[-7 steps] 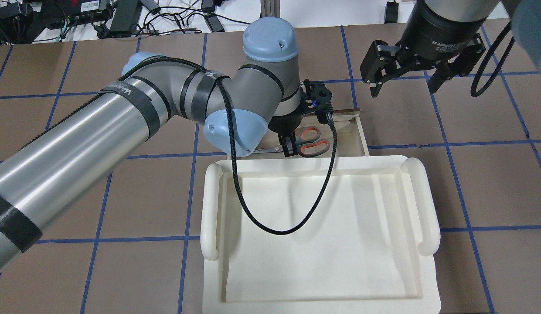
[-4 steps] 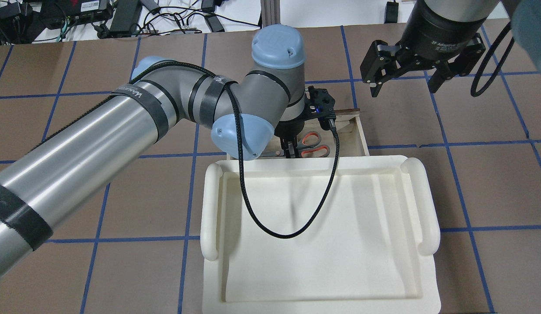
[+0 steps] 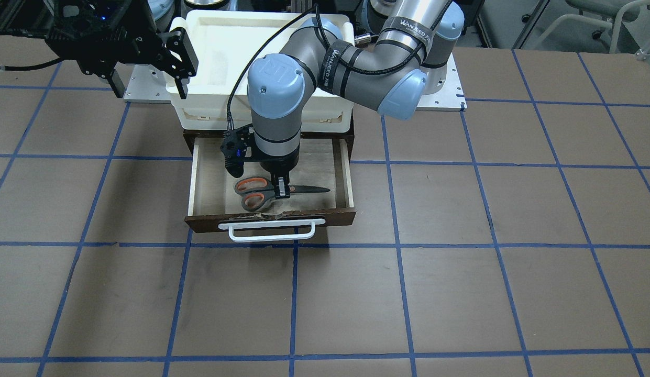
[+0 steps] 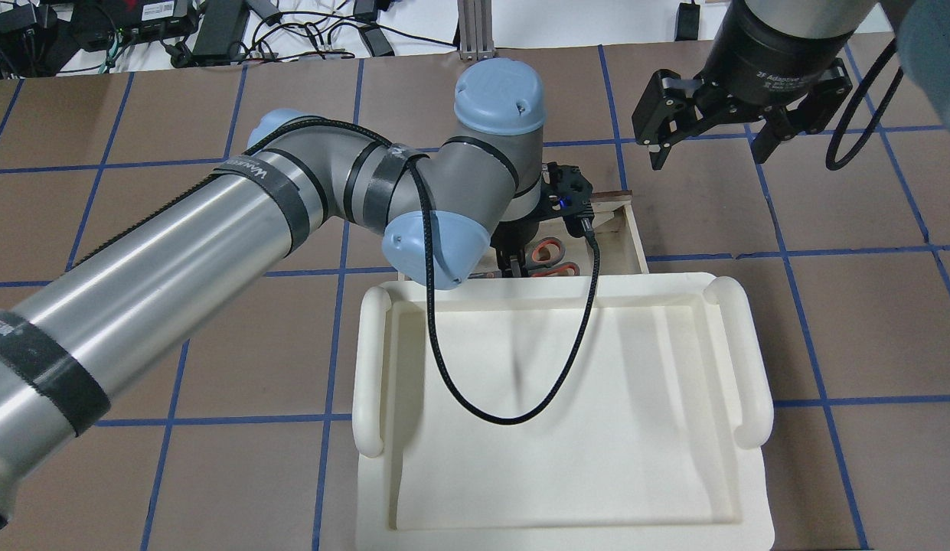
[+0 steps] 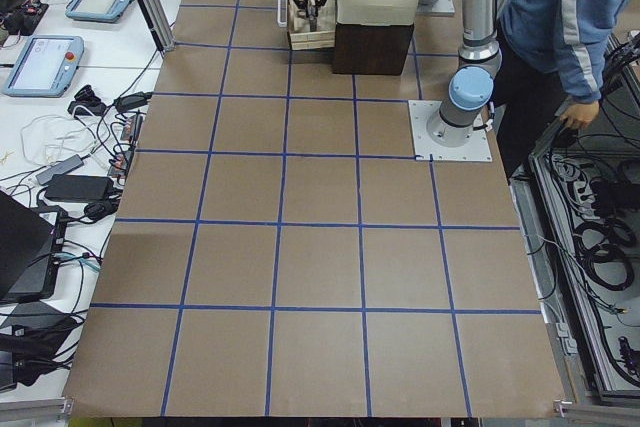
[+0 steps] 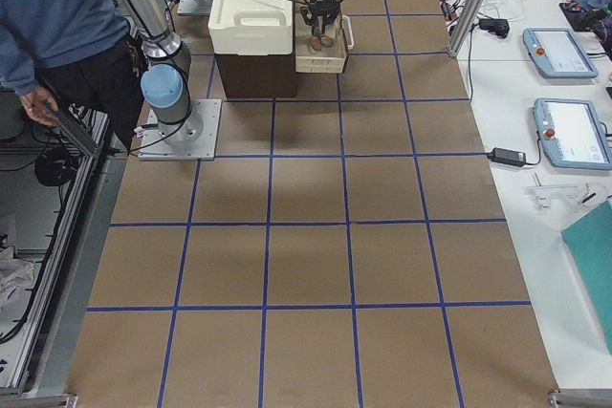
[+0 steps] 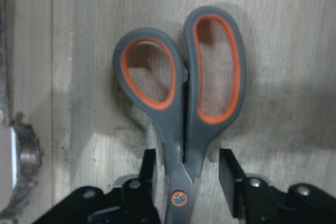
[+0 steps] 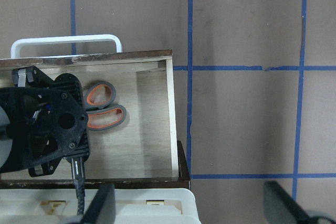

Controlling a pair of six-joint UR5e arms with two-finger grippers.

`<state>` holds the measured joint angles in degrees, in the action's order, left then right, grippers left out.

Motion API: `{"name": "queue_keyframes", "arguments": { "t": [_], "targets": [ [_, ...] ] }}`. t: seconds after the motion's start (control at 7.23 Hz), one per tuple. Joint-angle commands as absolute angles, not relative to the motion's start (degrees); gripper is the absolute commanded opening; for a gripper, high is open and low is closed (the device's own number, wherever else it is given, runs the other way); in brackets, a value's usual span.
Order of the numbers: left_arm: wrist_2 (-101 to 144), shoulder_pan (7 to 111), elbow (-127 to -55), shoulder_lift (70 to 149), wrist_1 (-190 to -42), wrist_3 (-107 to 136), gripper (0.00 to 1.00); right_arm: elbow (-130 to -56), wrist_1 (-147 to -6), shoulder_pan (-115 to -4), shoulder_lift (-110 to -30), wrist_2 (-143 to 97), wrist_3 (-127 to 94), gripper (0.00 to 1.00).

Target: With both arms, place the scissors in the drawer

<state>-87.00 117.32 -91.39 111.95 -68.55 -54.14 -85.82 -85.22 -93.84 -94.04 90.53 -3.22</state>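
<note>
The scissors (image 7: 178, 87) lie flat on the pale floor of the open drawer (image 3: 351, 178), parallel to its white bar handle (image 3: 272, 230). They also show in the front view (image 3: 254, 192), the overhead view (image 4: 547, 249) and the right wrist view (image 8: 102, 111). My left gripper (image 3: 280, 189) is down in the drawer and straddles the scissors near the pivot. Its fingers (image 7: 227, 174) stand slightly apart from the handle shanks, so it is open. My right gripper (image 4: 710, 153) is open and empty, high beside the drawer's far right.
A white plastic bin (image 4: 750, 360) sits on the dark cabinet above the drawer. The left arm's black cable (image 4: 475, 398) loops over the bin. A person in a blue top (image 5: 570, 17) stands behind the robot's base.
My left arm has moved down, lowering the scissors onto the drawer floor. The right gripper has not moved.
</note>
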Motion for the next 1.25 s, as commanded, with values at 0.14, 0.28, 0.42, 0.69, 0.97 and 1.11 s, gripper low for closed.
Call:
{"name": "queue_keyframes", "arguments": {
  "t": [0.14, 0.28, 0.42, 0.69, 0.97, 1.11],
  "targets": [
    [-87.01, 117.33, -91.41, 110.49, -68.03, -54.84, 0.75, -85.78, -85.25, -93.87, -94.04, 90.44, -3.34, 1.00],
    [-87.10, 117.16, -91.23, 109.78, -67.94, -54.84, 0.75, -85.87, -85.25, -93.87, -94.04, 90.53, -3.34, 1.00],
    [-87.01, 116.55, -90.62, 109.17, -67.59, -54.93, 0.75, -85.87, -85.25, -93.95, -94.04, 90.44, -3.34, 1.00],
    [-86.92, 114.36, -90.44, 107.41, -67.59, -56.15, 0.75, -85.87, -85.25, -93.87, -94.04, 90.53, -3.34, 1.00],
    [-87.01, 111.81, -90.27, 104.69, -68.46, -58.44, 0.75, -85.87, -85.34, -93.96, -93.96, 90.53, -3.34, 1.00],
    [-86.58, 108.49, -89.92, 103.20, -69.86, -58.45, 0.75, -85.96, -85.25, -93.96, -93.87, 90.53, -3.25, 1.00]
  ]
}}
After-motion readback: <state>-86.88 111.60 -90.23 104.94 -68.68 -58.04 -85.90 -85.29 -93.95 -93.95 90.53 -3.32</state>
